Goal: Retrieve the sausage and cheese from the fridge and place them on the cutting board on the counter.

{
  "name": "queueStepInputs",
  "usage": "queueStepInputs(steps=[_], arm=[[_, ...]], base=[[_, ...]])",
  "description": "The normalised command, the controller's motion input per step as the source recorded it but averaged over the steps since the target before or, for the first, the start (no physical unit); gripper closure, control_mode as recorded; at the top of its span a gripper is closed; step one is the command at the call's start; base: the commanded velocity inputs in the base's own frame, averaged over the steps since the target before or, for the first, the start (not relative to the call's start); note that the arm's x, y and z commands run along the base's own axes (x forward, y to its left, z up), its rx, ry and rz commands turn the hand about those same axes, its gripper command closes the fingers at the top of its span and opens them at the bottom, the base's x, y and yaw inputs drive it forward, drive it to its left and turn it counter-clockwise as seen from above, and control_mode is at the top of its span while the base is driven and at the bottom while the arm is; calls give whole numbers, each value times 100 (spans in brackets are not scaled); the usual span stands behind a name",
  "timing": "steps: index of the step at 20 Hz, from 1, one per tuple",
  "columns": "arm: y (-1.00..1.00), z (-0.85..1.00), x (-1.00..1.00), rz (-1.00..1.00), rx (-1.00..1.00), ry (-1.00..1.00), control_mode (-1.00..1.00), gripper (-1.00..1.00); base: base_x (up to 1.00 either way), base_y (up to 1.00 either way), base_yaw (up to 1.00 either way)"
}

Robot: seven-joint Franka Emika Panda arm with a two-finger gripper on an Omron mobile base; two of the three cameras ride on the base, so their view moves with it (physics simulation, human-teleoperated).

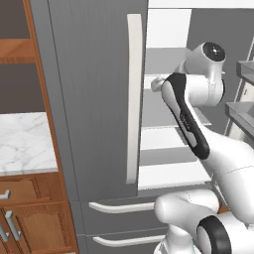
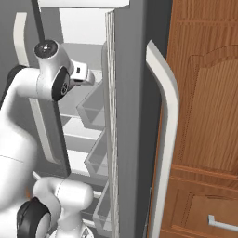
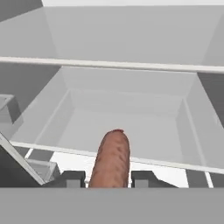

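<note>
Marble-topped desk (image 1: pixel 22 141) lies at the far left of the left base view, over brown cabinets; no cutting board can be made out on the part in frame. Right of it stands the fridge (image 1: pixel 94 99), its left door shut behind a long pale handle (image 1: pixel 133 99), its right door (image 2: pixel 128 116) swung wide so that the white shelves (image 1: pixel 168 144) and door bins (image 2: pixel 95 109) are exposed. The arm (image 1: pixel 191 121) reaches into the opening at upper-shelf height. In the hand view the claw (image 3: pixel 109 178) is clamped on the sausage (image 3: pixel 111 158), whose reddish-brown length stands between the two dark fingertips (image 3: pixel 71 178) and points toward the back wall above a bare shelf. The cheese cannot be seen. The step in hand appears to be withdrawal. To do it well, the grip should be kept firm and the hand drawn straight back along its own axis, level, clearing the shelf lip below and the bins of the open door on the right, before any swing left toward the desk; a smooth cylinder may slip if turned sharply.
</note>
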Motion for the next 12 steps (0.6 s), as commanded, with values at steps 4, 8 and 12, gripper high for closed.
queueStepInputs(steps=[4, 8, 12], arm=[[27, -46, -55, -7, 0, 5, -100, 100], [27, -69, -28, -5, 0, 4, -100, 100], [10, -23, -17, -2, 4, 0, -100, 100]], base=[[0, 0, 0], [0, 0, 0], [0, 0, 0]])
